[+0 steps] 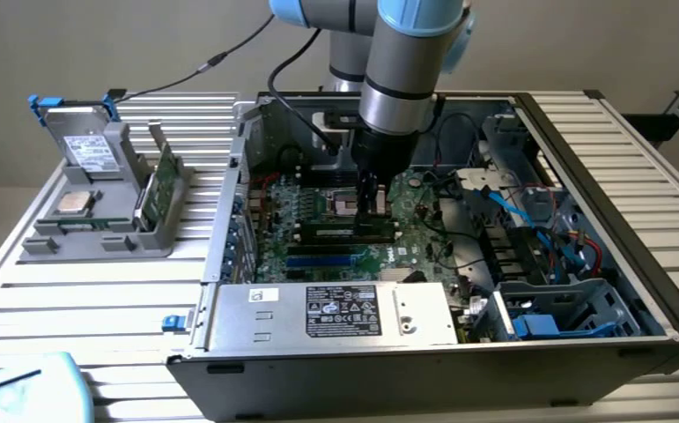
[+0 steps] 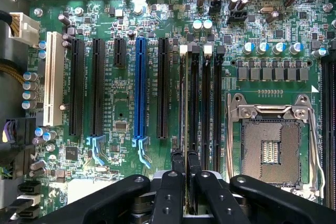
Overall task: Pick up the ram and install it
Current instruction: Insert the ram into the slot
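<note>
Exterior view first: big open computer case [image 1: 433,379] fills the middle and right of the frame, green motherboard [image 1: 315,207] lying inside it. Gripper [image 1: 372,210] is down at the centre of that board, fingers [image 2: 177,169] pinched tight on the ram [image 2: 185,124], which stands edge-on right over the black memory slots [image 2: 216,103].
</note>
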